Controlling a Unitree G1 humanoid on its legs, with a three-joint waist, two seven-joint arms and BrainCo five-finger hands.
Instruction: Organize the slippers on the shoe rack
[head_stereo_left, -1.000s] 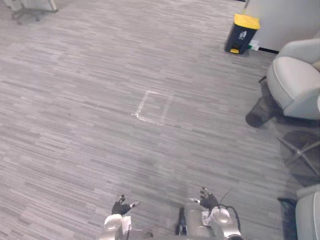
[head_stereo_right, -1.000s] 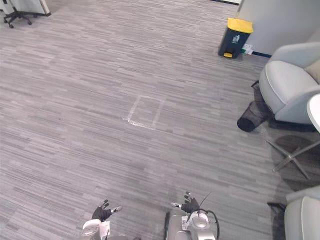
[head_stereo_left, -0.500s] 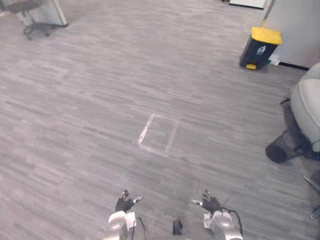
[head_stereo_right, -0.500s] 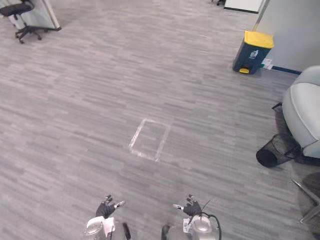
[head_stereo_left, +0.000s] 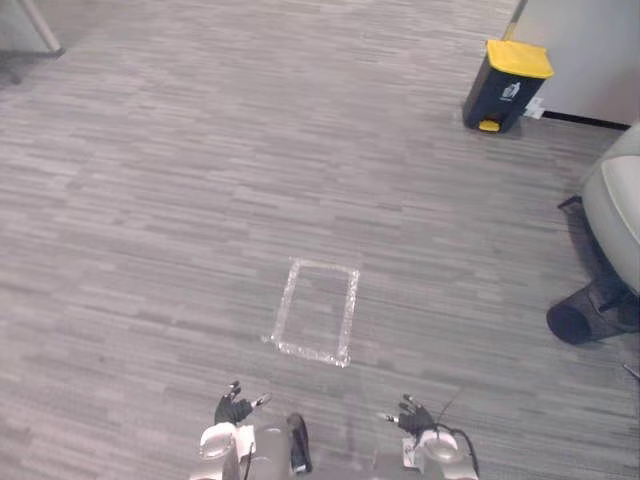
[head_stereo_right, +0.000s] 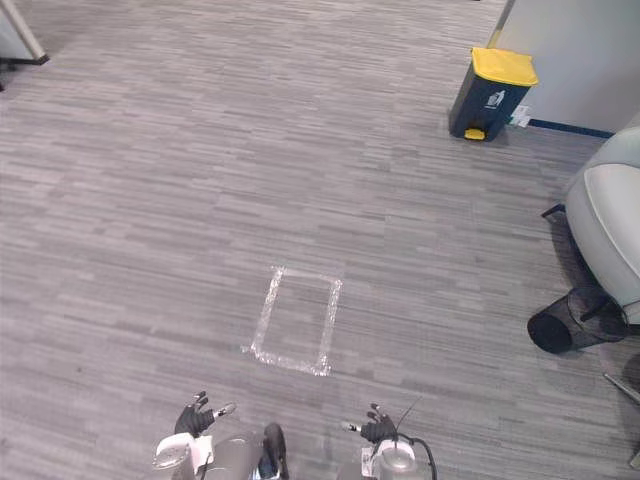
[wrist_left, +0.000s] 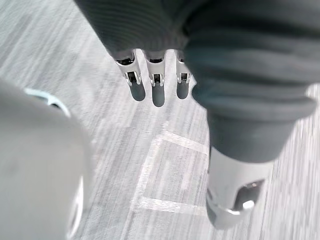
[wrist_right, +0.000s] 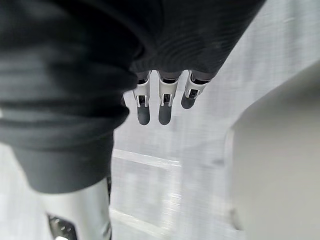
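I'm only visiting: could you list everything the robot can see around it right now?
floor: one, grey striped, all around
tape rectangle: one, whitish outline, on the floor just ahead of the robot
pedal bin: one, dark with a yellow lid, far right by the wall
armchair: one, light grey, at the right edge
wastebasket: one, black mesh, on the floor beside the armchair
left robot hand: one, silver fingers with dark tips, open, empty
right robot hand: one, same colours, open, empty
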